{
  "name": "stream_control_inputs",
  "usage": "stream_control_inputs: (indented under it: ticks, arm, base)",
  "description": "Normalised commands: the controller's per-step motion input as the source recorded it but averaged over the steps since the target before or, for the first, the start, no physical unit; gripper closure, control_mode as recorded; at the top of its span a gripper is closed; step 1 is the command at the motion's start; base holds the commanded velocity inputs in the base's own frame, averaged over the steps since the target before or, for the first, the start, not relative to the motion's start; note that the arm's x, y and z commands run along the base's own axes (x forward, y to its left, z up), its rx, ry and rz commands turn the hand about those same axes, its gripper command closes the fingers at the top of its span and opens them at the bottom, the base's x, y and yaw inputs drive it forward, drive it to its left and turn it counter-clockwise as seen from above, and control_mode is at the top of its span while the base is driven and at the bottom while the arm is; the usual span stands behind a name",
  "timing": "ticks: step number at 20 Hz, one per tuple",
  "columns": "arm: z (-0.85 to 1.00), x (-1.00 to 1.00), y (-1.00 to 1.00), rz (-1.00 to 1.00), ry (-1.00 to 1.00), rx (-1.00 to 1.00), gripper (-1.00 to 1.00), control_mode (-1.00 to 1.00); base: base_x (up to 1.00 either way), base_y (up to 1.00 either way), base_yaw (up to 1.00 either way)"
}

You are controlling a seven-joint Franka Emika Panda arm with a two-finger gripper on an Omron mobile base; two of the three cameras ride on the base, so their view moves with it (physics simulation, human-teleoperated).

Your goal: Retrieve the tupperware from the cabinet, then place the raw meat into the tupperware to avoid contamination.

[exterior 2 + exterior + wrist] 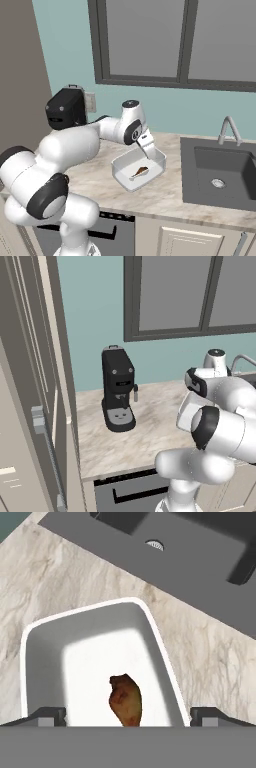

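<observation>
Resting on the floor of the small white-grey plastic tupperware, the reddish-brown raw meat looks delivered, the two-finger gripper hanging wide-jawed at its twelve o'clock.

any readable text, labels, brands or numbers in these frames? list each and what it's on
None readable.
Coffee machine: pale front marks, no letters or digits.
Tupperware and raw meat: no print visible.
Cabinet, counter, sink: no visible lettering.
</observation>
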Motion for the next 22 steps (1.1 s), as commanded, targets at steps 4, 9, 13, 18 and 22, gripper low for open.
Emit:
stream_control_inputs:
  ticks: [4, 9, 13, 18, 22]
  arm:
    - [0.43, -0.10, 0.00, -0.01, -0.04, 0.00, -1.00, -1.00]
    - [0.40, -0.21, 0.00, -0.02, -0.08, 0.00, -1.00, -1.00]
    - [0.37, -0.30, 0.01, -0.02, -0.13, 0.00, -1.00, -1.00]
    - [0.42, -0.33, 0.15, -0.01, -0.17, 0.00, -1.00, -1.00]
    - [0.40, -0.28, 0.23, 0.00, -0.20, -0.02, -1.00, -1.00]
  base:
    - [0.00, 0.00, 0.00]
    - [0.00, 0.00, 0.00]
    - [0.00, 0.00, 0.00]
    - [0.00, 0.00, 0.00]
    - [0.00, 0.00, 0.00]
